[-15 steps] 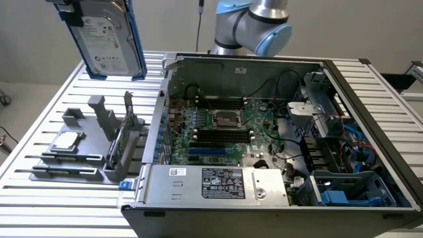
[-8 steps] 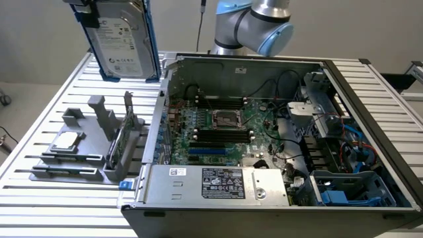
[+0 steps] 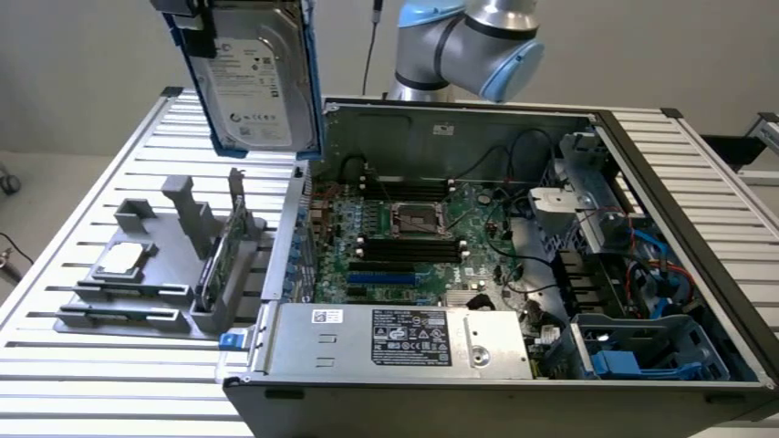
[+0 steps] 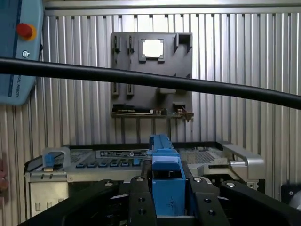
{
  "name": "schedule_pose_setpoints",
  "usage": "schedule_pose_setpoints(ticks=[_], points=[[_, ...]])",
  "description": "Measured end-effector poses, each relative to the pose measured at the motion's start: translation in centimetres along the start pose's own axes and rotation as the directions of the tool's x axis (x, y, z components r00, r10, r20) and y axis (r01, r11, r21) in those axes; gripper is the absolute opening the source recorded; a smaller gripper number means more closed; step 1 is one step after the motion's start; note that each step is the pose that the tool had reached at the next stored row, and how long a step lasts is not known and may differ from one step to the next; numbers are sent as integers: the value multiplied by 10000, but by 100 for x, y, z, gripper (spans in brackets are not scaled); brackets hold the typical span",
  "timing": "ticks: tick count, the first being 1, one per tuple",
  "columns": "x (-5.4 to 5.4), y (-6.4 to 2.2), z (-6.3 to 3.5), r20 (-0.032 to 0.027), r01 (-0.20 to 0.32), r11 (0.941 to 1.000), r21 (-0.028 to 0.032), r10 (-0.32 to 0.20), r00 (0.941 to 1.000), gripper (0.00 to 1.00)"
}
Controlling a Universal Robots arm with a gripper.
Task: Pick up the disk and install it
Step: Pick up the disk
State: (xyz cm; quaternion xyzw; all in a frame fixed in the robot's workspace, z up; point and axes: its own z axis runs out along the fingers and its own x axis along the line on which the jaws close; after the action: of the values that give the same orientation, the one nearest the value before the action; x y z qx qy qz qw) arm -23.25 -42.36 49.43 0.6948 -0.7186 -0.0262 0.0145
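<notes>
Blue-framed disk (image 3: 250,82) | clamped in end effector (image 4: 168,190) | aloft (beside computer case (image 3: 408,132))

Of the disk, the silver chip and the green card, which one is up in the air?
The disk, in its blue carrier: the gripper holds it above the table. The chip and the card sit in the grey holder.

**Disk hangs high beside the open computer**

The disk (image 3: 250,78) is up in the air, upright, its white label facing the camera and its blue carrier showing along both edges. It is beside the computer case (image 3: 462,132), at the case's wall on the exterior view's left. The case lies open on the slatted table (image 3: 86,383), motherboard (image 3: 408,228) exposed. Beside it, a grey holder (image 3: 122,301) carries a silver chip (image 3: 122,260) and an upright green card (image 3: 219,251).
</notes>
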Motion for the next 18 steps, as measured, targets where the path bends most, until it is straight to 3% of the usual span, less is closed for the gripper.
schedule_pose_setpoints(ticks=[1,2,18], points=[[15,-39,-3,2,0,10000,-5,0,10000,33],[57,-154,-11,5,0,10000,-18,0,10000,33],[294,-760,-50,31,-1,9999,-131,1,10000,33]])
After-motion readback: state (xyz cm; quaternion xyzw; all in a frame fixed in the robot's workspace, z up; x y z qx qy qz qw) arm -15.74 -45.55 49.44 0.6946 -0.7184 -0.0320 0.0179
